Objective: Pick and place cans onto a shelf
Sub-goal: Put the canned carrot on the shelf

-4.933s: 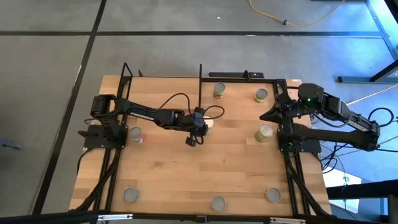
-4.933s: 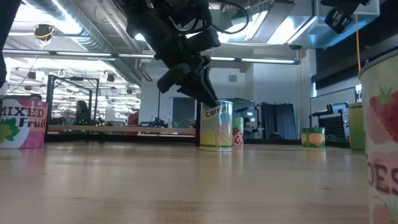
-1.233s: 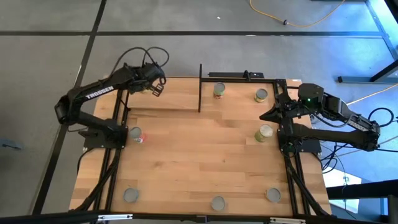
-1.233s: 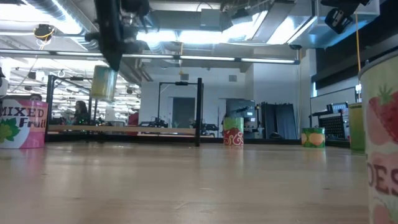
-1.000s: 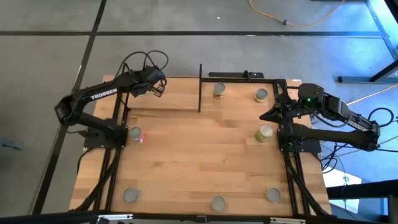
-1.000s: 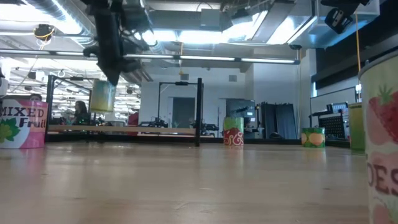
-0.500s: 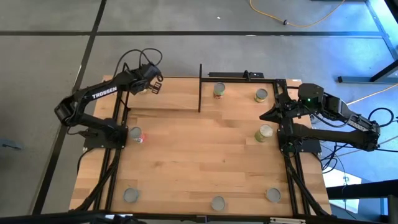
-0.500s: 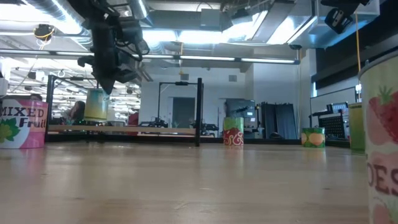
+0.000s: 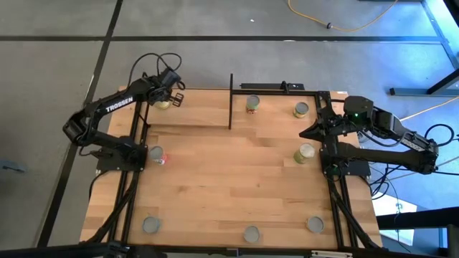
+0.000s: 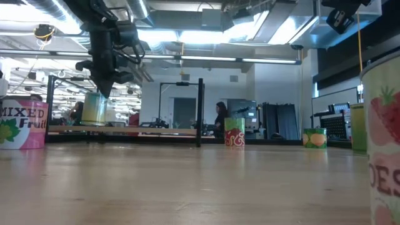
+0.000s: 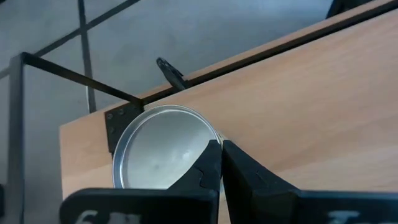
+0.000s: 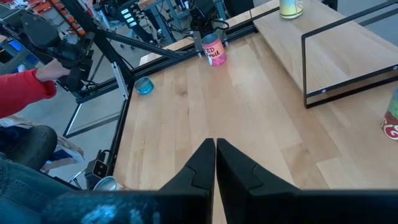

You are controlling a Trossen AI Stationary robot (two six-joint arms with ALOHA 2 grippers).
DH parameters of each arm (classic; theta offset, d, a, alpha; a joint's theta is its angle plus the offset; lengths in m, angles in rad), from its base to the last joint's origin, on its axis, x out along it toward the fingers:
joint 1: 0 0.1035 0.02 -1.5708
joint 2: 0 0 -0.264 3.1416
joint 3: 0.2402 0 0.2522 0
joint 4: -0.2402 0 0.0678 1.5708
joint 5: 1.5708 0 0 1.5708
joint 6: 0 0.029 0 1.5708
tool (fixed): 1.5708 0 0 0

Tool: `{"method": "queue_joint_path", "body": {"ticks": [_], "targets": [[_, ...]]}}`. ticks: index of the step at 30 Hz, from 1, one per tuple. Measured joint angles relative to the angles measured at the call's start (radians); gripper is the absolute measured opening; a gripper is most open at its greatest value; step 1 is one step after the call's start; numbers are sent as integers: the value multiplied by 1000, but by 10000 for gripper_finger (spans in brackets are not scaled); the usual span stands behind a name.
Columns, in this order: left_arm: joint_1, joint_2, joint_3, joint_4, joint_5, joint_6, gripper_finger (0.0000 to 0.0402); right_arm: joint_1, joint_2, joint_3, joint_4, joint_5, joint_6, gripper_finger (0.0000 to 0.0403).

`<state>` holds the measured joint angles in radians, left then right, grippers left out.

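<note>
Altogether eight cans (image 9: 250,233), one on the shelf (image 9: 193,109), left pincer (image 9: 166,101) closed.

The bench (image 9: 229,179) is pale honey wood in narrow strips, framed by black rods; the shelf (image 9: 193,107) is the same light wood; both arms are black, the left arm (image 9: 115,107) with white lettering, the right arm (image 9: 380,129) with a small green light; the can (image 10: 95,107) under the left claw (image 10: 100,87) has a yellow-green label and a dull silver top; another can (image 10: 234,133) is green above, red with white swirls below; a third can (image 10: 22,125) is pink with white "MIXED Fruit" lettering; the floor (image 9: 57,72) is grey with dark lines; a red sleeve (image 12: 25,87) shows by the bench; a cable (image 9: 337,21) is yellow.
</note>
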<state>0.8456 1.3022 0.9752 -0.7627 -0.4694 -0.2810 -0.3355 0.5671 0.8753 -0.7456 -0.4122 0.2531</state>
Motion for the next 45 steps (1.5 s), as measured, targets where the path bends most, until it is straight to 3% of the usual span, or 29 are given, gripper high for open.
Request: {"method": "queue_joint_path", "body": {"ticks": [9,19,24,33,39,45], "targets": [[3,0,0,2,20,6,2,0,0,0,0,0,0,19],[3,0,0,1,26,5,38,0,0,0,0,1,5,19],[3,0,2,-1,27,5,38,0,0,0,0,1,6,19],[-35,0,130,-25,27,55,37,0,0,0,0,1,7,19],[-124,0,224,-193,92,33,34,0,0,0,0,1,7,19],[-210,-1,212,-375,128,-47,3,0,0,0,0,1,4,19]]}}
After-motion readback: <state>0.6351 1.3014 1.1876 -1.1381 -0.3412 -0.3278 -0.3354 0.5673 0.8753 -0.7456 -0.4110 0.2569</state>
